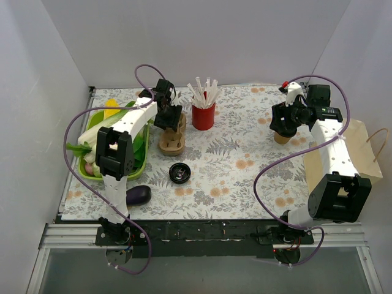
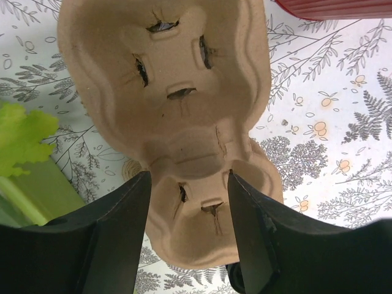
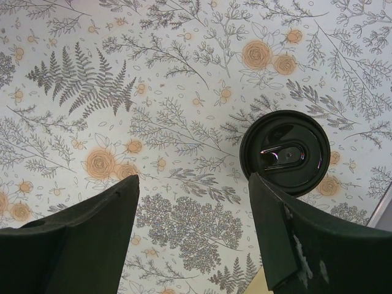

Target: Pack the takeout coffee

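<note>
The tan kraft cup (image 1: 282, 138) stands on the floral mat at the right, its top hidden under my right gripper (image 1: 285, 120). In the right wrist view that gripper (image 3: 193, 177) is open and empty above the mat. A round black lid (image 3: 285, 153), seen from above, sits just past its right fingertip; no cup wall shows below it. My left gripper (image 1: 168, 117) is open and hovers over the near pocket of the beige pulp cup carrier (image 1: 173, 141). In the left wrist view the fingers (image 2: 188, 174) straddle that carrier (image 2: 171, 73).
A red cup of white straws (image 1: 203, 115) stands to the right of the carrier. A green basket (image 1: 139, 153) of vegetables is at the left. A loose black round lid (image 1: 180, 173) and a purple aubergine (image 1: 138, 195) lie nearer. A paper bag (image 1: 358, 150) lies at the right edge.
</note>
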